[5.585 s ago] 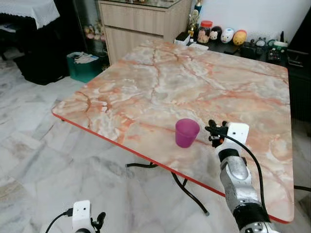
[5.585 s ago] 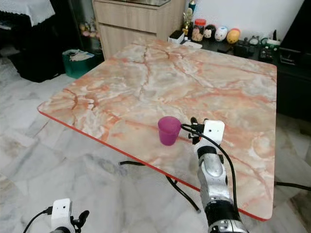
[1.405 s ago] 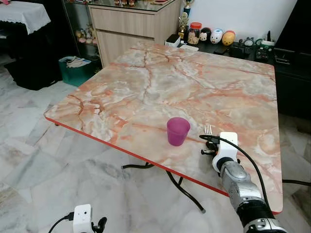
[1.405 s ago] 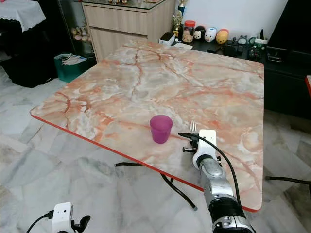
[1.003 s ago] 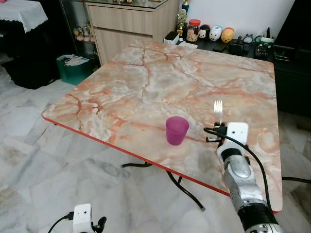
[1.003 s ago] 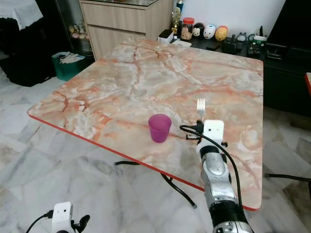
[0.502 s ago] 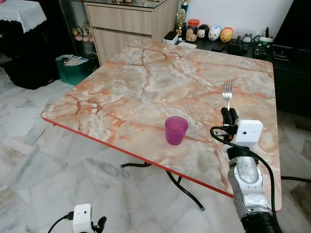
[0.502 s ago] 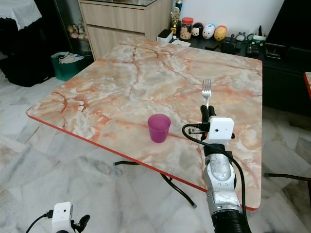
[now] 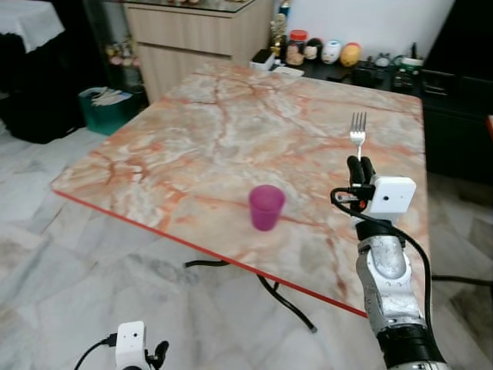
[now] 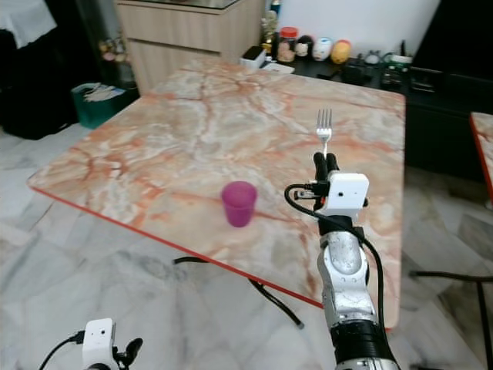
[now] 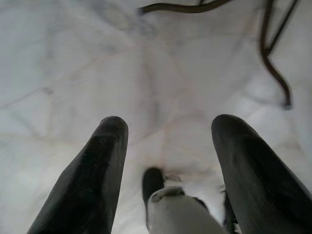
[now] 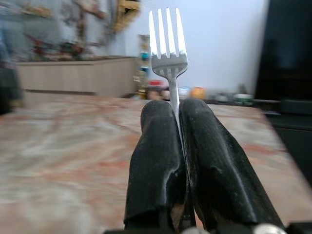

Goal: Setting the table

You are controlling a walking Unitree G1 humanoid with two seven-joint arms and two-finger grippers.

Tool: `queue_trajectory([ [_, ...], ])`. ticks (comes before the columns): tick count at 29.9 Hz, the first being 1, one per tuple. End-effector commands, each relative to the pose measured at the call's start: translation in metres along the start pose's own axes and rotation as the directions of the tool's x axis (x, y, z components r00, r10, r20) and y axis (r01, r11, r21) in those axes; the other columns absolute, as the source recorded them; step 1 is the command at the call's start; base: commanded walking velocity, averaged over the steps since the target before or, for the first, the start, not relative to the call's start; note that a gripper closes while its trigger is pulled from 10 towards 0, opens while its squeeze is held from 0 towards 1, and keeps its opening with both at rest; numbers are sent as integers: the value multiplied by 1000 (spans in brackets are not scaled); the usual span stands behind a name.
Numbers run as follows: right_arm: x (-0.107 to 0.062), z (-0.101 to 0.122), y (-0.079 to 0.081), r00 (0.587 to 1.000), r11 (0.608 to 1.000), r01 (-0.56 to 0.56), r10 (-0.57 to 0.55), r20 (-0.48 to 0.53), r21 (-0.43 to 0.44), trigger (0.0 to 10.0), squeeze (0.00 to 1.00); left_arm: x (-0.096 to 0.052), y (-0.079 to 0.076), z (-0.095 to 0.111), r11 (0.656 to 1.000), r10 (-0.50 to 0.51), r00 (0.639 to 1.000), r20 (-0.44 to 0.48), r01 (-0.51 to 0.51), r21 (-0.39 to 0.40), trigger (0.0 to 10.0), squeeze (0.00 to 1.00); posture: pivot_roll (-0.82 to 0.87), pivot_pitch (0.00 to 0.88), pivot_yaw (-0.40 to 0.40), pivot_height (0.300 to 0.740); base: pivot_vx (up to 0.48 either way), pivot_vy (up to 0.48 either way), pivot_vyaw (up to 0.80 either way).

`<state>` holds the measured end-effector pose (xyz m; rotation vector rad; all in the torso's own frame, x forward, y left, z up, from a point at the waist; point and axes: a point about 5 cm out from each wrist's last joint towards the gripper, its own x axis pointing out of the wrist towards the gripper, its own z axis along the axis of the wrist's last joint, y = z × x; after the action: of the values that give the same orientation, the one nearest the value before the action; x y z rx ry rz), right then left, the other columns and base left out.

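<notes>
Upright, fork [image 9: 358, 128] clenched in right end effector [image 9: 360, 163], beside purple cup [image 9: 266, 207] on marble table [image 9: 231, 131].

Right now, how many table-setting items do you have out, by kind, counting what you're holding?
Cups: 1, the purple cup standing on the marble table.
Forks: 1, the fork clamped upright in the right gripper, above the table.
Total: 2.
The left gripper hangs open over the floor.

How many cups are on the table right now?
1: a purple cup stands upright near the marble table's front edge, left of the right claw, which holds a fork.
</notes>
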<state>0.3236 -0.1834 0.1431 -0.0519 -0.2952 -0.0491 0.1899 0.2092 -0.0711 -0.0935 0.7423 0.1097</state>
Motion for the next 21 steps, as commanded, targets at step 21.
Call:
queue_trajectory([
  [21,5,-1,2,1000,1000,17,-17,-14,20,10000,0,0,-3,0,1000,-2,1000,10,2,-14,10000,0,-66,0,-6,740,0,-365,-350],
])
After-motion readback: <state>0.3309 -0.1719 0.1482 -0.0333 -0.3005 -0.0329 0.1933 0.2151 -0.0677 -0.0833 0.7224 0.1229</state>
